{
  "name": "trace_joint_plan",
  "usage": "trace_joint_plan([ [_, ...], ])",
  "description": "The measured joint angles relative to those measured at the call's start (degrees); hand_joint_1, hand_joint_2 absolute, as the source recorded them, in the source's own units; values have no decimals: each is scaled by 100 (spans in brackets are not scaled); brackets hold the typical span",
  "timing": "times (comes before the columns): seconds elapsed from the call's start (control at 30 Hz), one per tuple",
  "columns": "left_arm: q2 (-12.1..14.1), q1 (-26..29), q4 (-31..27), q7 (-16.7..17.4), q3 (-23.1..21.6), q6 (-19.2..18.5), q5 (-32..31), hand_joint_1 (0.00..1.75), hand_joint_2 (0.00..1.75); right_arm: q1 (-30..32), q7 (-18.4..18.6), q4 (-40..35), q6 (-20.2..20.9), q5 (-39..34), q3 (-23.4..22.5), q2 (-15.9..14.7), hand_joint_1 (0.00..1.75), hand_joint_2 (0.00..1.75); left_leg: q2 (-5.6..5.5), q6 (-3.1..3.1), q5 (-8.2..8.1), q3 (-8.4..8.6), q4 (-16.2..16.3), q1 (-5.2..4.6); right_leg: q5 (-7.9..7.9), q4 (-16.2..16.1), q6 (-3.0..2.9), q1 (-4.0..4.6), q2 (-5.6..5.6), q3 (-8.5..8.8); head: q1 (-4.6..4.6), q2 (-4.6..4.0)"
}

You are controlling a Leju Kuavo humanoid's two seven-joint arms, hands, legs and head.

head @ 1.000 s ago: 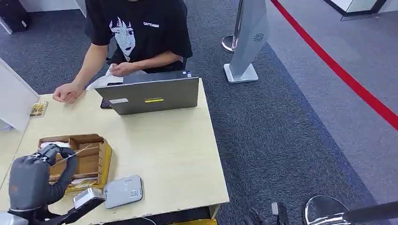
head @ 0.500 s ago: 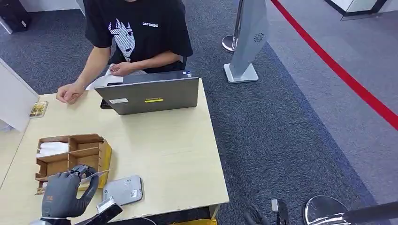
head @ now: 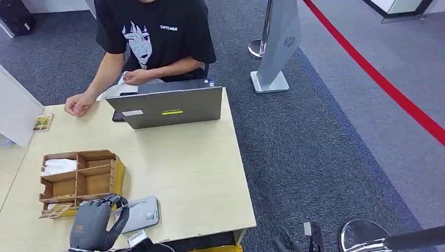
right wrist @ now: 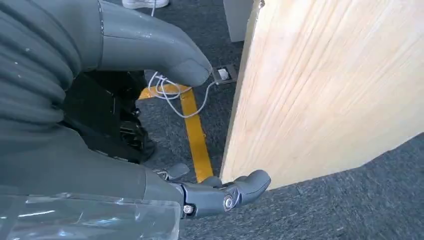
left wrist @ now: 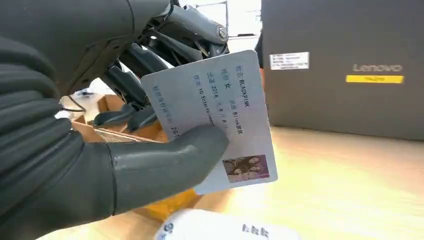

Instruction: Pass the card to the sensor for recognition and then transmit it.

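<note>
My left hand (head: 93, 227) pinches the card (left wrist: 220, 117) between thumb and fingers, just above the sensor (head: 139, 213); my right hand (right wrist: 150, 145) hangs spread.

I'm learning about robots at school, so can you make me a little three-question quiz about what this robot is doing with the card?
1. True or false: the left hand holds the card.
2. What lies on the table just beside that hand? A) the grey sensor B) a cup C) a book
3. Fill in: across the table, a person sits behind an open ____.

Key
1. True: thumb and fingers pinch it.
2. A
3. laptop
</note>
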Motion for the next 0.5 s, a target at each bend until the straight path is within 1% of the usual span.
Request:
trace_joint_plan([
  [0.23, 9, -71, 136, -28, -236, 0, 35, 175, 175, -40, -35, 33, -9, -68, 31, 0, 0, 175, 0, 0, 0, -1, 0, 1, 0, 0, 0, 0, 0, 0, 0, 0],
  [0.33, 20, -71, 273, 147, -291, 0, 26, 175, 175, -64, -59, 61, 0, -107, 59, -2, 0, 175, 0, 0, 0, -1, 0, 1, 0, 0, 0, -1, 0, 0, 0, 0],
  [0.5, 85, -57, 481, 319, -328, 11, 24, 175, 175, -87, -66, 109, 0, -118, 114, -11, 0, 175, 0, 0, 0, -1, 0, 1, 0, 0, 0, -1, 0, 0, -2, 0],
])
